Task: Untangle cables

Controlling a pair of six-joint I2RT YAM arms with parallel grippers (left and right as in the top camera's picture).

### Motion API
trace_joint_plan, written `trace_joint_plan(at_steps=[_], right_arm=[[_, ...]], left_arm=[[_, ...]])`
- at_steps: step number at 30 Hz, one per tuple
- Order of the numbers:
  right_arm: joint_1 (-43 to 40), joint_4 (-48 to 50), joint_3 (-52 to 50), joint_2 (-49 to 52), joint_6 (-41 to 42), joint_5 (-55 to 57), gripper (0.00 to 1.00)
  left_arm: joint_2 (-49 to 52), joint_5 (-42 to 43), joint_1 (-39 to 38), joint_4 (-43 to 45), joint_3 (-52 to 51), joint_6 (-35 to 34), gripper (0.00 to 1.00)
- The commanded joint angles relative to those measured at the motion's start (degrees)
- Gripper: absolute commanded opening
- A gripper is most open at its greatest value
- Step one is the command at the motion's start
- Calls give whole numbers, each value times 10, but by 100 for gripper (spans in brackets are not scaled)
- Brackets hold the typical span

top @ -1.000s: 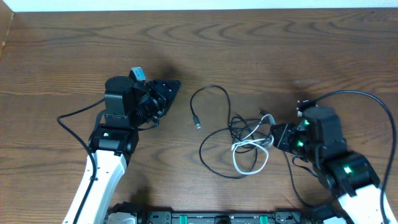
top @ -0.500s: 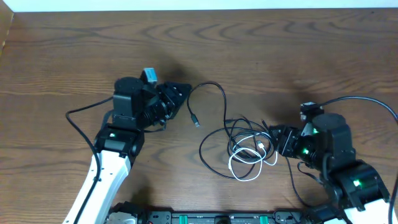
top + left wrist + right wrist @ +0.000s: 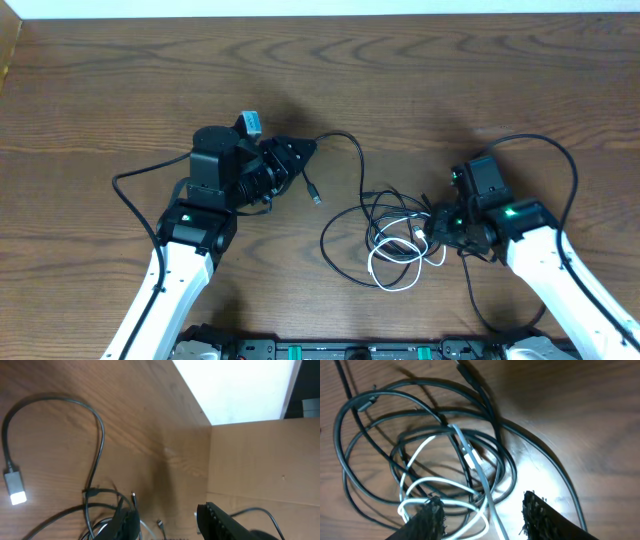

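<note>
A tangle of black cables (image 3: pixel 385 215) and one white cable (image 3: pixel 373 263) lies on a wooden table (image 3: pixel 500 80) between two arms; the right gripper (image 3: pixel 436 230) hangs at its right edge, fingers apart and empty, and the left gripper (image 3: pixel 305 152) is likewise spread and empty beside a loose loop (image 3: pixel 342 137).

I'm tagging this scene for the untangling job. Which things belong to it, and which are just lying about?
Job: black cables; white cable.
Lying about: wooden table; cardboard panel; right arm's own thick cord.
</note>
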Motion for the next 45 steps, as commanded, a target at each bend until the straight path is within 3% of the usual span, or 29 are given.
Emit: trace_joint_plan(at_steps=[1,8,10,12,17,26,28,34,45], right_arm=[[-13,33,-22,25,-80,-103,49],[-53,137,-97,37,-173,-321,48],[-83,242,-143,41,-184,-439,28],[-106,330,-180,49,-183,-514,1],[-133,421,-203,66,-137,-549,1],[-129,322,-50,44,-103,-504,2],[-128,284,0,33,-103,-496,2],[-127,192,106,10,-108,-443,2],[-127,152,139,-50,-116,-442,1]], left_arm=[[3,-7,-2,-16,15,13,43],[3,-7,-2,-26,15,32,43],[3,-7,-2,-26,15,32,43],[3,-7,-2,-28,15,32,43],[3,-7,-2,-42,15,32,43],[3,30,-3,-53,15,49,44],[3,39,-11,-53,15,73,57],[3,42,-74,-50,15,118,83],[34,-16,-168,-2,15,128,93]])
